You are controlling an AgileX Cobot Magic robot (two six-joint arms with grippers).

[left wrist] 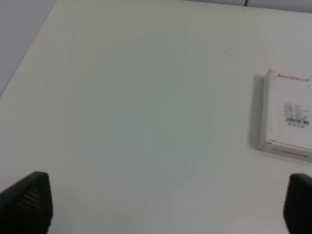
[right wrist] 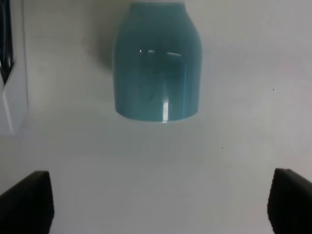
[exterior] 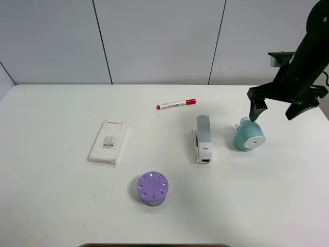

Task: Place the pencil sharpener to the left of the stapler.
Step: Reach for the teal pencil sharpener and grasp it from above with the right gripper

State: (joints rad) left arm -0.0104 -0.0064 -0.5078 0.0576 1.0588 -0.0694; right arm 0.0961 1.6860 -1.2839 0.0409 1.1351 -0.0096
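Note:
The teal pencil sharpener (exterior: 249, 136) lies on its side on the white table, white round face toward the front edge, just right of the grey and white stapler (exterior: 203, 139). My right gripper (exterior: 277, 110) hangs open just behind the sharpener and holds nothing; its left finger is close to the sharpener's narrow end. In the right wrist view the sharpener (right wrist: 156, 63) lies ahead of the open gripper (right wrist: 156, 204), with the stapler's edge (right wrist: 12, 73) at the side. The left gripper (left wrist: 161, 209) is open over bare table and does not show in the exterior high view.
A flat white box (exterior: 108, 142) lies at the left; the left wrist view shows this box (left wrist: 287, 117) too. A red-capped marker (exterior: 176, 104) lies behind the stapler. A purple cylinder with holes (exterior: 152, 189) stands near the front, left of the stapler.

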